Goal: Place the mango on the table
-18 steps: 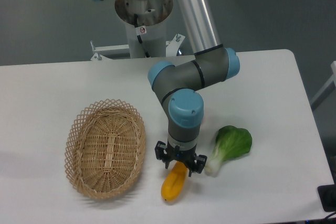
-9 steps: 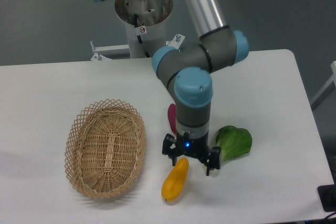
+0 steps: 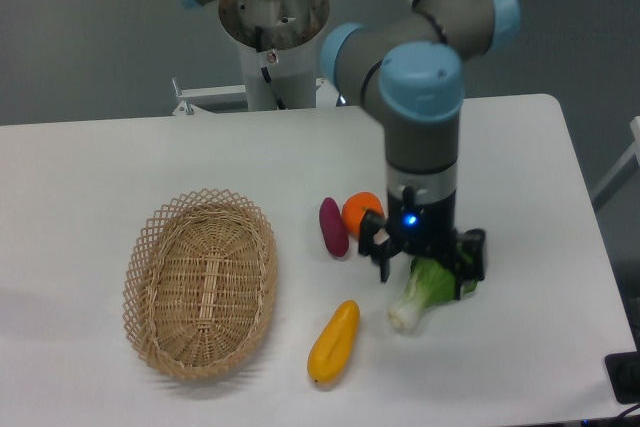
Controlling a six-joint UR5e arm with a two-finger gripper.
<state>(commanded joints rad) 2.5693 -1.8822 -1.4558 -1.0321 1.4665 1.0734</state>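
Note:
The mango (image 3: 333,341) is a yellow-orange elongated fruit lying on the white table (image 3: 90,167), near its front edge, just right of the wicker basket. My gripper (image 3: 421,262) is open and empty. It hangs above the table up and to the right of the mango, clear of it, and over the leafy green vegetable (image 3: 423,290).
An oval wicker basket (image 3: 201,281) stands at the left. A purple sweet potato (image 3: 333,226) and a round orange (image 3: 361,212) lie behind the mango, left of the gripper. The arm's base column (image 3: 272,22) stands behind the table.
My gripper has let go of the mango, which stays on the table, and has risen and moved right over the green vegetable. The sweet potato and orange are now uncovered.

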